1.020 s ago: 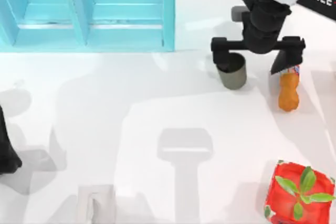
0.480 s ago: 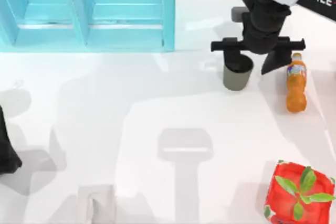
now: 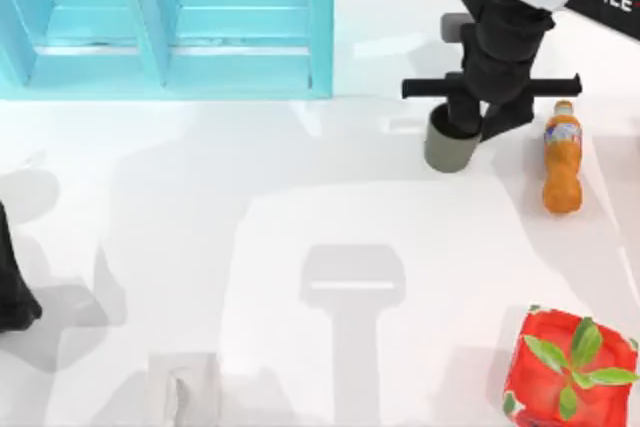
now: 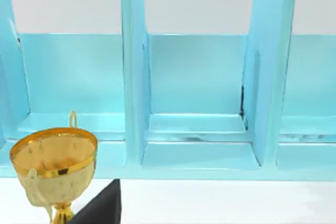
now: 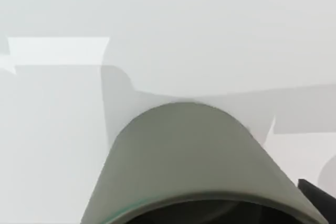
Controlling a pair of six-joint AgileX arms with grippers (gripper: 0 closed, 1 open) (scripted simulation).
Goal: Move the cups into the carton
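1. Toward two o'clock on the white surface [image 3: 300, 247], our right hand [image 3: 478, 119] sits down over the olive-grey cup [image 3: 447, 147], fingers narrowed on its rim, one inside, one outside.
2. That cup stands upright, well apart from the blue carton [image 3: 170, 22] at eleven o'clock; our right wrist view shows its tapered wall [image 5: 194, 156] close up.
3. An orange bottle [image 3: 561, 159] lies just beside the cup, at three o'clock from it.
4. Our left arm [image 3: 12, 282] is parked at nine o'clock; we cannot tell its hand's opening.
5. A red plant box [image 3: 568, 367] sits at five o'clock.
6. A gold trophy [image 4: 52, 169] stands before the carton [image 4: 197, 93] in our left wrist view.
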